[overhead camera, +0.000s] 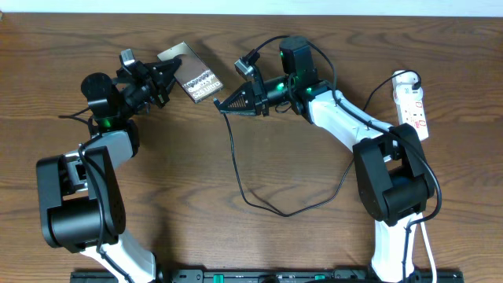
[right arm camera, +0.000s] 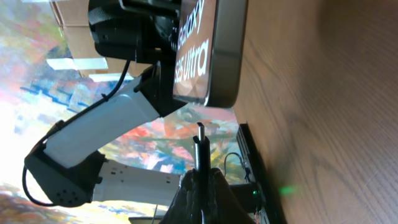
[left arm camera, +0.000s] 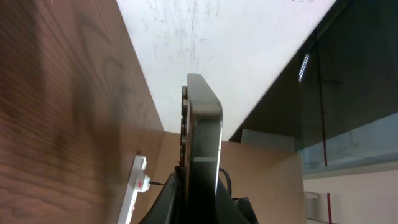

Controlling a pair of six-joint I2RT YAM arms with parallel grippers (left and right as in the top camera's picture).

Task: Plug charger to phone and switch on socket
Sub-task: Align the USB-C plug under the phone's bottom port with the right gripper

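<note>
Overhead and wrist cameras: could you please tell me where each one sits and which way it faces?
Overhead: above the table, looking down on left gripper, right gripper, phone, socket.
Left wrist: behind the left gripper, looking along the phone's edge towards the socket.
Right wrist: behind the right gripper, facing charger tip and phone.
Shared: all see the phone.

My left arm folds up from its base and turns inward, my left gripper clamped on the phone. My right arm stretches across toward it, my right gripper pinched around the charger tip. The two grippers face each other, near but apart.
</note>
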